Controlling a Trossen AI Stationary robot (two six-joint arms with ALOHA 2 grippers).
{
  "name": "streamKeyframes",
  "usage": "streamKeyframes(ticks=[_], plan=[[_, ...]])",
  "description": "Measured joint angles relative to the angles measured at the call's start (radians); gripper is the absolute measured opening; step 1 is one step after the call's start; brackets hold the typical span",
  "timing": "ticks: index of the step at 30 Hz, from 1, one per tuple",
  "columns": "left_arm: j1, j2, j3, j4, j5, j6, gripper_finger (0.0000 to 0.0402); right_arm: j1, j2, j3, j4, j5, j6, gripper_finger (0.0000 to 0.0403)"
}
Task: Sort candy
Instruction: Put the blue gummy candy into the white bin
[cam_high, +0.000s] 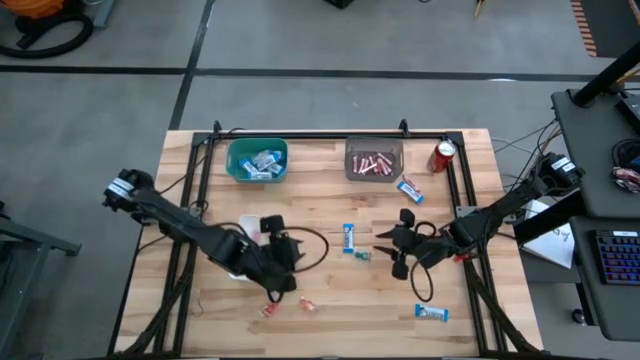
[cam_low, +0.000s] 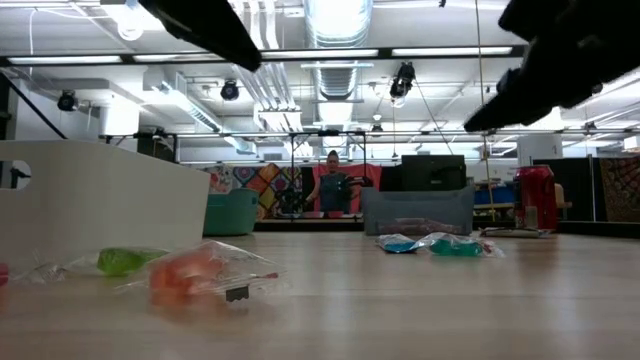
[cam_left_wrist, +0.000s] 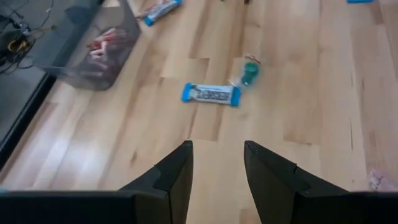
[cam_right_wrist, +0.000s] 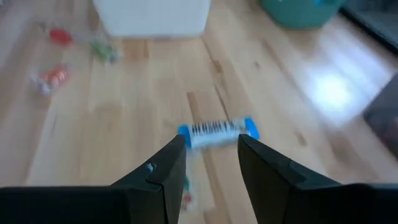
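Candy: part sorted, part loose on the table (cam_high: 200, 160).
Left gripper (cam_high: 283, 283): spread, empty, near orange pieces (cam_high: 288, 306).
Right gripper (cam_high: 392, 250): spread, empty, facing blue bar (cam_high: 348, 238).
Done: teal bin (cam_high: 257, 160) holds bars; grey bin (cam_high: 374, 160) holds sticks.
Left: several bars, small pieces.

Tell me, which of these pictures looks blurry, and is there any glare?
Right wrist view: the blue-and-white bar is smeared and there is a bright glare patch on the table. Low view: the near orange candy is out of focus and the ceiling lights are glaring. Left wrist view and high view: fairly sharp.
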Motion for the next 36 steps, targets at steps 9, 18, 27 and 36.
streamKeyframes(ticks=[9,18,27,36], plan=[[0.003,0.071,0.000,0.051,-0.005,0.019,0.0127,-0.005,0.002,0.000,0.103,0.012,-0.062,0.0158],[0.003,0.050,0.000,0.051,-0.094,0.029,0.0127,-0.021,0.220,0.034,0.211,0.012,-0.097,0.0195],[0.003,0.049,0.000,0.048,-0.092,0.027,0.0127,-0.023,0.409,0.087,0.160,-0.011,0.026,0.0216],[0.003,0.049,0.000,0.064,-0.090,0.025,0.0127,-0.024,0.479,0.086,0.134,-0.072,0.090,0.0216]])
